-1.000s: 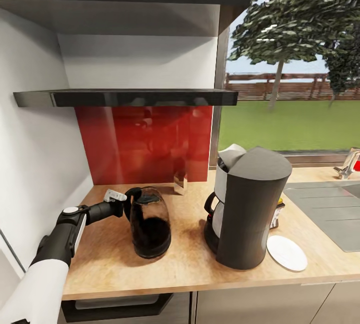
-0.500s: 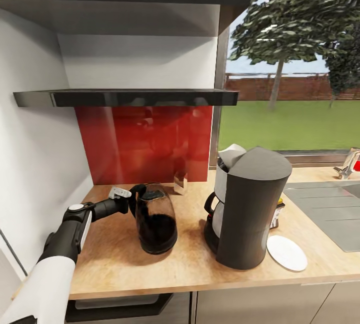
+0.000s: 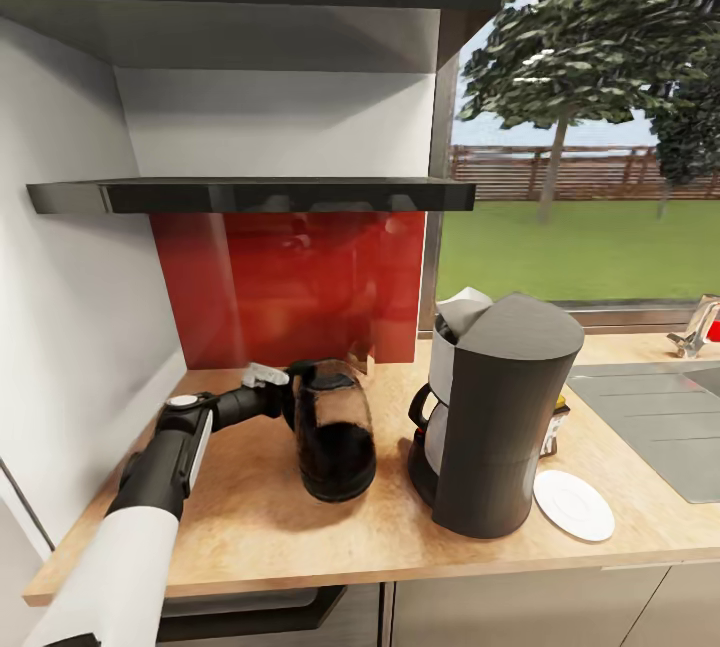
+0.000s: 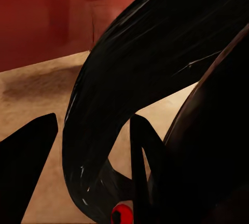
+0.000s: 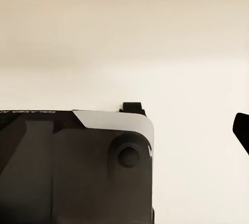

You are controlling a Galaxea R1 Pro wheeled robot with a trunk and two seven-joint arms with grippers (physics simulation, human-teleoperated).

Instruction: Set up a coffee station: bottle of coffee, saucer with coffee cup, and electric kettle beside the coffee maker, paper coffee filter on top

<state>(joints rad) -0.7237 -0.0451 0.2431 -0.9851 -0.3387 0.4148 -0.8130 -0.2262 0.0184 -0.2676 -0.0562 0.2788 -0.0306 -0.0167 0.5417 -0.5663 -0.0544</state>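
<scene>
- Your left gripper has its fingers closed round the handle of the electric kettle.
- The kettle, dark liquid in its lower half, is held just above the tabletop, left of the coffee maker.
- The saucer lies empty beside the maker.
- Your right fingers: cannot tell.

The left gripper holds the handle of a dark glass kettle, which is held just above the wooden countertop, left of the coffee maker. A white paper filter sits at the top of the coffee maker, and a white saucer lies on the counter beside its right side. Behind the kettle is a red backsplash under a dark shelf.
</scene>
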